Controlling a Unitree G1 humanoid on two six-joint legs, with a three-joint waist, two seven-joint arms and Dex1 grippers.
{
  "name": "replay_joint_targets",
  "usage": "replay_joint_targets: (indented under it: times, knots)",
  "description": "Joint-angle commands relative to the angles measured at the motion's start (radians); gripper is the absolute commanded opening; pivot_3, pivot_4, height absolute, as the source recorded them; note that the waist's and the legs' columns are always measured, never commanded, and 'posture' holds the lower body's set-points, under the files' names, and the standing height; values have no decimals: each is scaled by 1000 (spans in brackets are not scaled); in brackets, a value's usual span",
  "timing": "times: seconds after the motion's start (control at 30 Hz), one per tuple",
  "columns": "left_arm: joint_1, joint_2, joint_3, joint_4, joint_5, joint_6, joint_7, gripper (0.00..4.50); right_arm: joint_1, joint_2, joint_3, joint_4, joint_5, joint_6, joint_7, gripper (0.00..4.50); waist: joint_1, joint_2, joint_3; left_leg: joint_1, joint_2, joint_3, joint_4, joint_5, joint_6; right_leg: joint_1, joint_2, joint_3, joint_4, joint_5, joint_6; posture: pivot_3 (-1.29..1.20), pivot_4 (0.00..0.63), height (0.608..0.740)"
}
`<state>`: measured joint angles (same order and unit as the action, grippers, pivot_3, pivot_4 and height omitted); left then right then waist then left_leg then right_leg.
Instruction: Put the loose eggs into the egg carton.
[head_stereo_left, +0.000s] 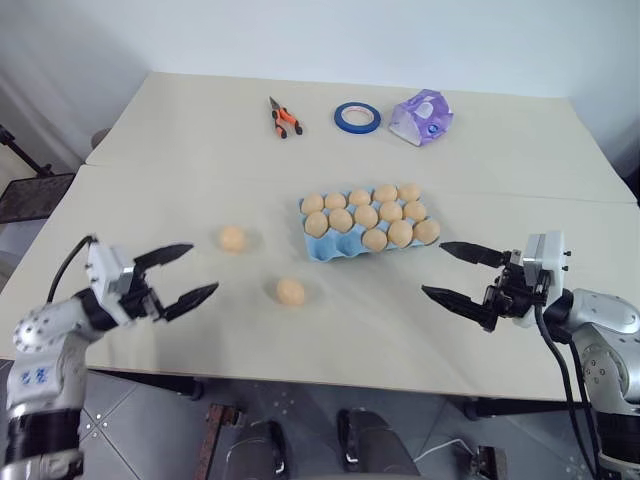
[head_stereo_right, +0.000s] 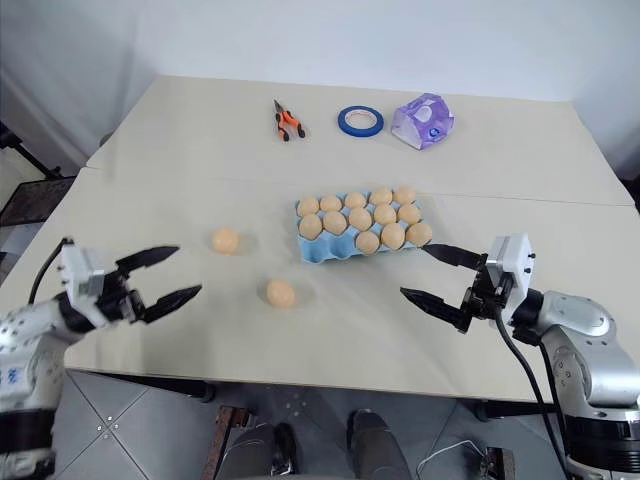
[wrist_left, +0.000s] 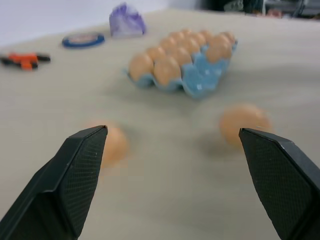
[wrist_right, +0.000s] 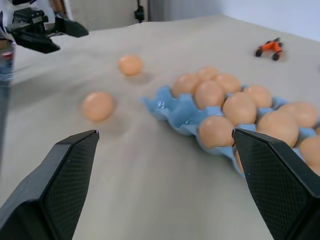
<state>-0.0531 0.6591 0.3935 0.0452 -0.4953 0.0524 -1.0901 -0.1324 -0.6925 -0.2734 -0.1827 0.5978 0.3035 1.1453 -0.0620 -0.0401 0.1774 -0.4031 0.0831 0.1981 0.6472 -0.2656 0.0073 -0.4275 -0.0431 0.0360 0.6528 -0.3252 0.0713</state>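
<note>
A light blue egg carton (head_stereo_left: 322, 249) sits mid-table, holding several tan eggs, with its front-left cups bare. Two loose eggs lie on the table to its left: one (head_stereo_left: 232, 238) farther left, one (head_stereo_left: 290, 291) nearer the front edge. My left gripper (head_stereo_left: 186, 271) hovers open at the table's left front, short of both eggs, nothing between its fingers. My right gripper (head_stereo_left: 450, 270) hangs open at the right front, beside the carton's right end, empty. In the right wrist view the carton (wrist_right: 165, 107) and both loose eggs (wrist_right: 98, 105) (wrist_right: 130, 65) lie ahead.
At the back of the table lie orange-handled pliers (head_stereo_left: 284, 117), a blue tape ring (head_stereo_left: 357, 117) and a lilac packet (head_stereo_left: 421, 116). A seam crosses the tabletop (head_stereo_left: 180, 160) behind the carton. The front table edge runs just below both grippers.
</note>
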Motion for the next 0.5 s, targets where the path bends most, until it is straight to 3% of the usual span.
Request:
replay_joint_targets:
  times: [0.03, 0.1, 0.13, 0.3, 0.43, 0.5]
  knots:
    - [75, 21, 59, -89, -28, 4, 20, 4500, -21, -29, -18, 27, 6, -27, 26, 4464, 0, 0, 0, 0, 0, -1, 0, 0, 0, 0, 0, 0, 0, 0, -1, 0, 150, 740]
    - [136, 20, 61, -134, -24, 4, 19, 4500, -47, -31, -15, 51, -1, -31, 22, 4464, 0, 0, 0, 0, 0, -4, 0, 1, -1, 1, -1, -1, 0, -2, -7, 0, 150, 740]
    - [163, 17, 57, -160, -23, 5, 23, 4500, -59, -30, -12, 61, -5, -34, 19, 4464, -1, 0, 0, 0, 0, -4, 0, 1, -1, 1, -2, -1, 0, -9, -20, 0, 150, 740]
    - [224, -28, -23, -324, -27, 59, 96, 4500, -92, -22, 0, 83, -24, -41, 3, 4464, 3, 1, 0, 0, 0, -5, -1, 1, -1, 2, -3, -1, -1, -9, -21, 0, 150, 740]
    - [191, -81, -142, -415, 2, 134, 195, 4500, -95, -16, 4, 76, -35, -36, -28, 4464, 4, 1, 0, 0, -1, -5, -2, 1, -1, 3, -3, -2, -3, -8, -20, 0, 150, 740]
    - [148, -114, -197, -433, 20, 150, 246, 4500, -88, -16, 3, 62, -33, -29, -43, 4464, 4, 1, 0, 0, -1, -5, -1, 1, -1, 3, -2, -1, -3, -4, -13, 0, 150, 740]
